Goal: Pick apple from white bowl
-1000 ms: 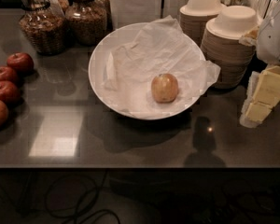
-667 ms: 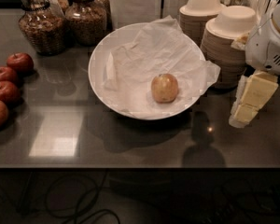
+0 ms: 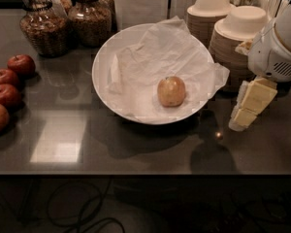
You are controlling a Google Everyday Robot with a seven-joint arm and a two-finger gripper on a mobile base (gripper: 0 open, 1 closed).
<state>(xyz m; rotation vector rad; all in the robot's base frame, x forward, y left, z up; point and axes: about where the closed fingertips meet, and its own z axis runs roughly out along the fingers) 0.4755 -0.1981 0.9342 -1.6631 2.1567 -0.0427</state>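
Observation:
The pale yellowish-orange apple [image 3: 171, 91] lies in the right half of the wide white bowl [image 3: 103, 57], on the crumpled white paper that lines it. The bowl stands in the middle of the dark counter. My gripper [image 3: 241, 118] hangs at the right of the camera view, just outside the bowl's right rim and above the counter. It points down and to the left, and is a little lower in the frame than the apple. It holds nothing and does not touch the bowl or the apple.
Several dark red apples [image 3: 6, 93] lie at the counter's left edge. Two glass jars [image 3: 43, 25] stand at the back left. Stacks of small beige paper bowls [image 3: 235, 38] stand right behind the gripper. The counter's front edge [image 3: 136, 174] runs below.
My gripper has moved left, from the frame's right edge toward the bowl's right rim. The apple and the bowl have not moved.

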